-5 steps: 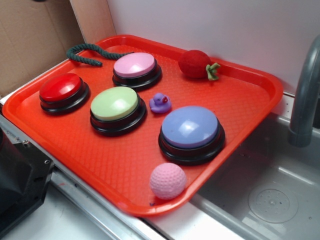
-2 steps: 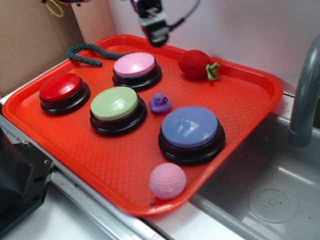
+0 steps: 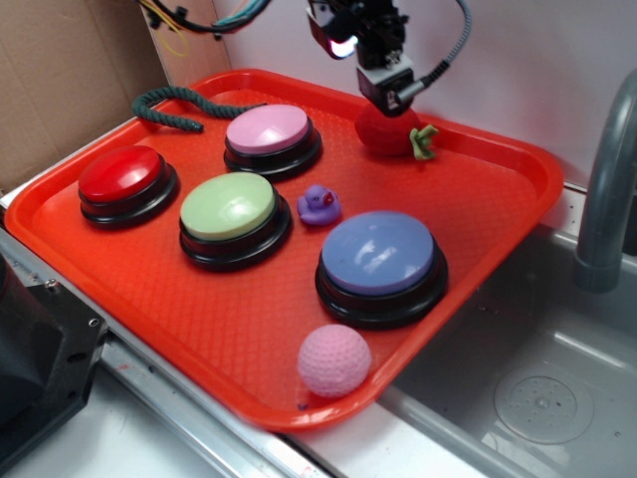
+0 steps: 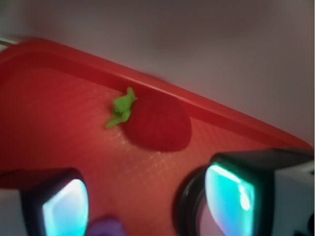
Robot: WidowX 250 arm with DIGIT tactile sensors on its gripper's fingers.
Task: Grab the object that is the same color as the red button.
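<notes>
Approach step judged in hand: the claw (image 3: pixel 390 95), jaws spread and empty, is poised just above the plush strawberry (image 3: pixel 386 129) at the red tray's (image 3: pixel 518 199) far rim; a descent and closure are called for.

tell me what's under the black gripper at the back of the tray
The black gripper hangs over the small fuzzy red plush strawberry on the red plastic tray. The strawberry's top is hidden in the exterior view; its green leafy stem shows.
</notes>
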